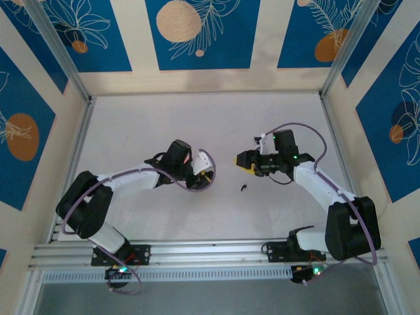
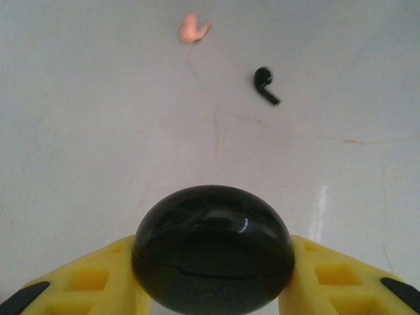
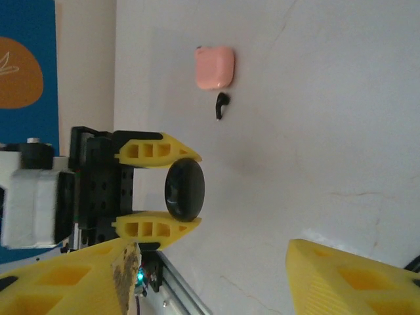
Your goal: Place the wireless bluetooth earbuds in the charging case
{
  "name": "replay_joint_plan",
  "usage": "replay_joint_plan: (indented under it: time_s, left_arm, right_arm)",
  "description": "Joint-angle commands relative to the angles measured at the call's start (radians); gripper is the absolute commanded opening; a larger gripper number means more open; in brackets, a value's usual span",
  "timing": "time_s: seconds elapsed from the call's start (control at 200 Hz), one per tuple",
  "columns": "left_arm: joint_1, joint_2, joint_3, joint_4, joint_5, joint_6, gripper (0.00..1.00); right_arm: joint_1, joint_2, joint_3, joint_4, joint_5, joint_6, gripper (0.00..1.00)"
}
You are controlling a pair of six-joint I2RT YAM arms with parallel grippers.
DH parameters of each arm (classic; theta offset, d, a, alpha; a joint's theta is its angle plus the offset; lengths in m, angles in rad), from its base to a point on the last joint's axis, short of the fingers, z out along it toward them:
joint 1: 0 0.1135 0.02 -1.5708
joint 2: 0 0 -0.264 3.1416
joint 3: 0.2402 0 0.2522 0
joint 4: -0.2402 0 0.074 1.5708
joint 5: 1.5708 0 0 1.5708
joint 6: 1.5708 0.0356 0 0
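**On the table: dark earbud not yet in the case, black charging case gripped**

Closest to the left wrist camera, the left gripper (image 2: 213,262) is clamped on a glossy black rounded charging case (image 2: 213,223). The case fills the gap between the yellow fingers and is judged to be a task item. The right gripper (image 3: 210,246) stands wide apart and empty above the pale table (image 3: 315,98). Further out, the small dark stemmed earbud (image 3: 222,105) lies loose on the surface, well clear of both sets of fingers. Just beyond it, close beside and apparently not touching, sits the salmon-pink rounded-square plastic charging case (image 3: 214,67). Whether its lid is open cannot be told. The pale pink earbud cannot be identified with certainty.

Assessment: no insertion is evident. The dark earbud is yet to be picked up and seated.
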Motion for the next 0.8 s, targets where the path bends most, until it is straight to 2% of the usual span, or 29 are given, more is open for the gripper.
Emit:
replay_joint_plan:
  time_s: [0.0, 0.17, 0.385, 0.795]
  left_arm:
    - [-0.018, -0.039, -0.028, 0.086, 0.089, 0.076, 0.39]
    - [-0.027, -0.042, -0.023, 0.076, 0.083, 0.083, 0.39]
    - [-0.033, -0.046, -0.017, 0.064, 0.071, 0.080, 0.38]
    - [-0.039, -0.060, -0.014, 0.054, 0.058, 0.080, 0.37]
  right_arm:
    - [0.049, 0.025, -0.011, 0.035, -0.061, -0.017, 0.59]
    - [0.124, 0.063, -0.007, 0.092, -0.079, -0.012, 0.54]
    - [0.170, 0.124, 0.016, 0.135, -0.104, 0.007, 0.49]
    - [0.235, 0.204, 0.070, 0.148, -0.125, -0.002, 0.47]
